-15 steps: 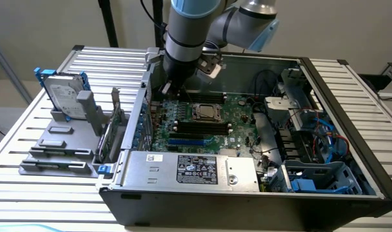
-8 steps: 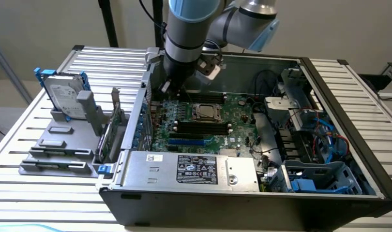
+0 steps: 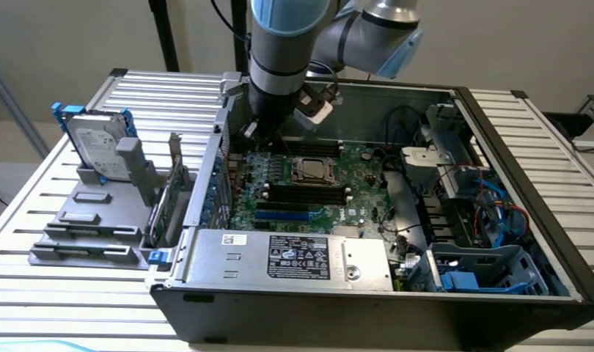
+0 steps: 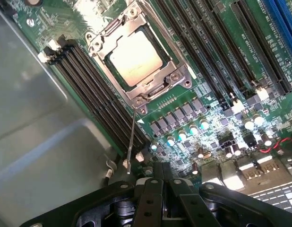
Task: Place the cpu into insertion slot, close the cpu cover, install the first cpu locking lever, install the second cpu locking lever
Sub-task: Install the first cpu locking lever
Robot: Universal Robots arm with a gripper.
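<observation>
Claw (image 4: 161,174) is pinched together, empty, just beside the raised locking lever (image 4: 131,142); cpu (image 4: 135,59) is seated, framed by the lowered cpu cover (image 4: 153,87). Lever's probably best pushed down slowly, then hooked.

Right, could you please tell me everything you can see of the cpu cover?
The cpu cover is a thin, silvery metal frame, square with an open centre. It lies flat, closed over the socket on the green motherboard, between rows of black memory slots. The pale cpu shows through its opening, and screw heads sit at its corners. A thin wire lever rises from near one corner and is not laid down along the frame. The shut gripper is apart from it.
</observation>
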